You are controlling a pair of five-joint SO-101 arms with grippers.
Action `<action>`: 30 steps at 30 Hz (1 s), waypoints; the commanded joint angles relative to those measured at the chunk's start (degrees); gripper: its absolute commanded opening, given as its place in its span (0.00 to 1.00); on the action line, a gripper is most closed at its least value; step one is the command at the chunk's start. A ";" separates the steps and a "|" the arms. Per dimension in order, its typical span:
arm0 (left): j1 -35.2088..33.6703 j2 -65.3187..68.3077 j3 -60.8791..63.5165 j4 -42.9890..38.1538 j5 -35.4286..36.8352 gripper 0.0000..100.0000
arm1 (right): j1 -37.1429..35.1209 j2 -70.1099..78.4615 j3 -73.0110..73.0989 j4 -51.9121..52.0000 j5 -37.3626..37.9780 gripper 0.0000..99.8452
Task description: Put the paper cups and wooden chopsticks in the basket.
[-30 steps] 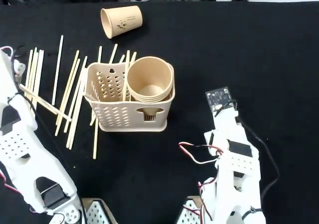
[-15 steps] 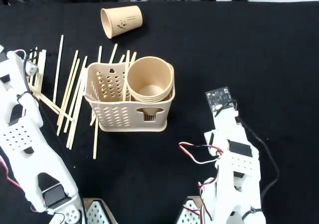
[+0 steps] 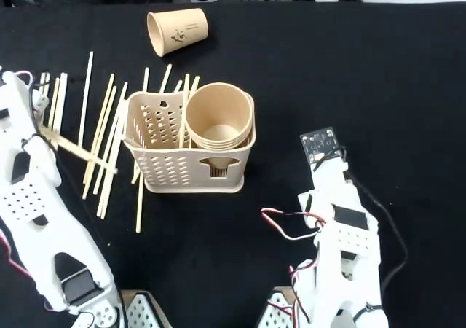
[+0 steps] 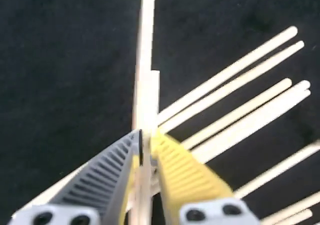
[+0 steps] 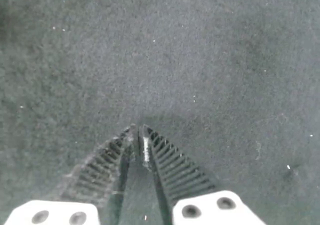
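**Left gripper pinching a stick; right gripper idle over the table**

High view. Basket (image 3: 182,169) stands near mid-table (image 3: 378,65), upright. Stacked cups (image 3: 218,116) sit in its right-hand compartment. A loose cup (image 3: 177,30) lies on its side beyond the basket, well apart from it. Chopsticks (image 3: 100,131) are fanned out on the cloth just left of the basket, some touching its wall. One stick (image 3: 184,106) runs over the basket's far rim into it. My left arm (image 3: 33,197) stands at the left edge. The held stick (image 3: 80,149) juts from its end and lies crosswise over the fan. My right arm (image 3: 338,226) sits right of the basket, apart from everything.

Left wrist view. Left gripper (image 4: 145,135) has its jaws drawn in tight on the held stick, which runs straight out past the tips. A shorter piece lies against it; I cannot tell whether that is a second stick. Loose chopsticks lie beneath at an angle.

Right wrist view. Right gripper (image 5: 138,131) has its tips all but touching, with nothing between them, over bare table.
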 commanded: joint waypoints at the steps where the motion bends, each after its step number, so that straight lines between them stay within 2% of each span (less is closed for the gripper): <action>1: 0.57 -0.35 -8.66 8.53 -0.62 0.03 | -0.62 -0.92 -0.13 -0.88 0.62 0.01; 8: 0.92 0.26 -26.24 22.24 -0.79 0.03 | -0.62 -0.92 -0.13 -0.79 0.62 0.01; 13: -0.57 3.52 -28.35 23.74 -0.79 0.04 | -0.62 -1.01 -0.13 -0.70 0.62 0.01; 15: -0.84 5.63 -28.35 23.74 -2.29 0.09 | -0.62 -1.01 -0.13 -0.70 0.62 0.01; 17: -0.57 8.26 -28.18 23.74 -4.22 0.19 | -0.62 -1.01 -0.13 -0.70 0.62 0.01; 20: -0.57 13.27 -28.35 22.77 -3.25 0.28 | -0.62 -1.01 -0.13 -0.70 0.62 0.01; 24: -0.57 19.69 -28.35 18.46 -4.31 0.24 | -0.62 -1.01 -0.13 -0.70 0.62 0.01; 30: -1.71 21.89 -32.92 19.87 -5.27 0.04 | -0.62 -1.01 -0.13 -0.70 0.62 0.01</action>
